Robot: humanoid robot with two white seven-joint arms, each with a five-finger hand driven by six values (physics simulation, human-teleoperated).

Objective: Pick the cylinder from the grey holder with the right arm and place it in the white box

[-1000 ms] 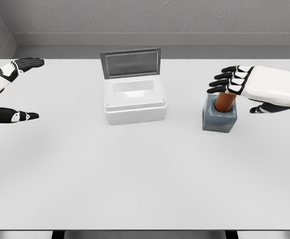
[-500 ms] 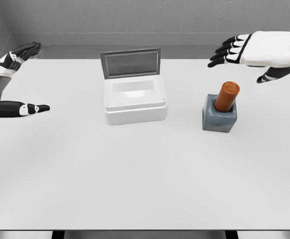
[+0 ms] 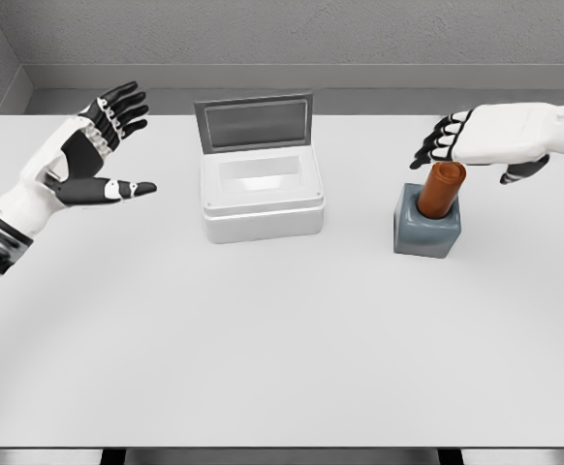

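- On the right half of the white bench (image 3: 282, 368): one grey holder (image 3: 426, 231), a squat block, standing upright and well apart from the box.
- In the holder's socket: one cylinder (image 3: 441, 189), rust-brown, lower part sunk in the block, upper part and flat cap standing free and leaning a little to the right.
- Handling, as I judge it: a rigid, smooth, light piece. It looks slippery enough to need a firm wrap, and is not fragile. The free upper shaft just under the cap is the place to take hold. A lift along its own lean should clear the socket without dragging the holder.
- Just above and behind the cap: the right hand (image 3: 490, 136), palm down, arm entering from the right edge. Its fingers (image 3: 435, 145) are apart and gently bent, holding nothing. Whether the tips brush the cap I cannot tell, but they are at least very close.
- At bench centre, towards the back: one white box (image 3: 262, 199), lid (image 3: 254, 122) raised upright behind it, interior open from above.
- At the left: the left hand (image 3: 86, 167), raised over the bench, fingers spread wide, empty, near the box but not touching it.
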